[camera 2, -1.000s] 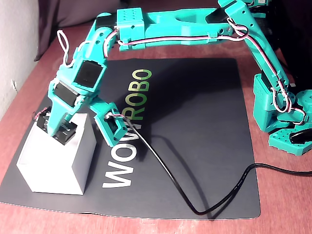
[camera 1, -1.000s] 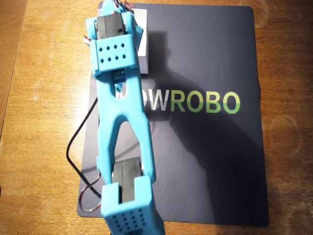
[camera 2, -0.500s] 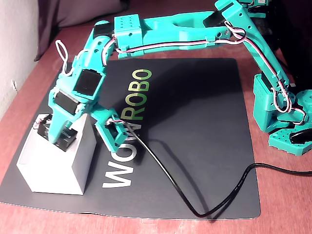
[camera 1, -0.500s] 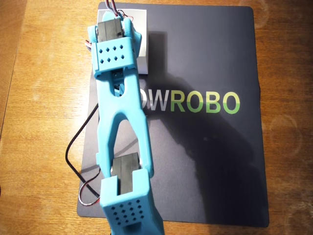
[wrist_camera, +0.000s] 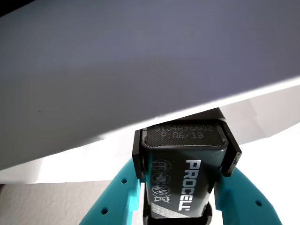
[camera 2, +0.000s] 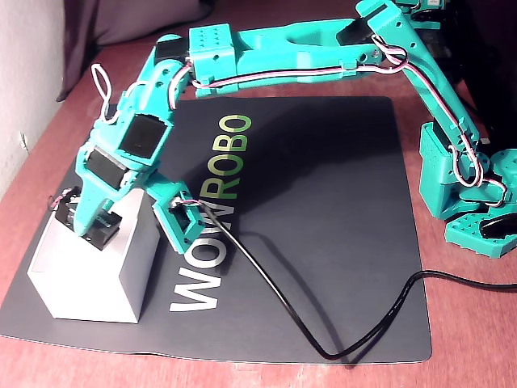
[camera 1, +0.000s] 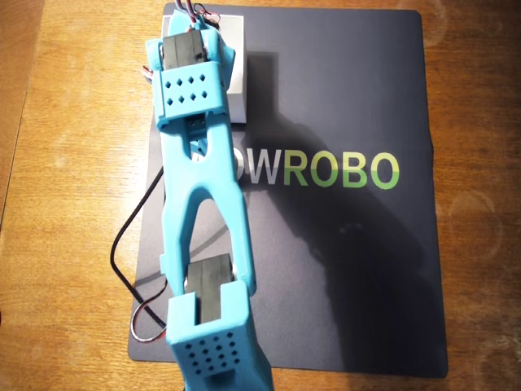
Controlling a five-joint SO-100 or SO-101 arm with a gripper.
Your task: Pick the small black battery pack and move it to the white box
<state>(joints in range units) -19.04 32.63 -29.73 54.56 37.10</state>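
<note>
Since the earlier frames, gripper has barely moved over the white box in fixed view; batt rides along.

Detail: gripper is clamped on the small black battery pack, jaws on both long sides, PROCELL face toward wrist cam, pack's end pointing down into the box w/ white wall right behind it. Judgement: held nose-down so it drops inside the walls, not onto the rim; release not yet done. Pack sits at/just above box opening; can't tell if it touches the floor. Overhead view: arm covers most of the box, only an edge shows. Around: dark WOWROBO mat, black cable trailing across it, clear of box. Only obstacle looks like box's thin walls near the jaws.
</note>
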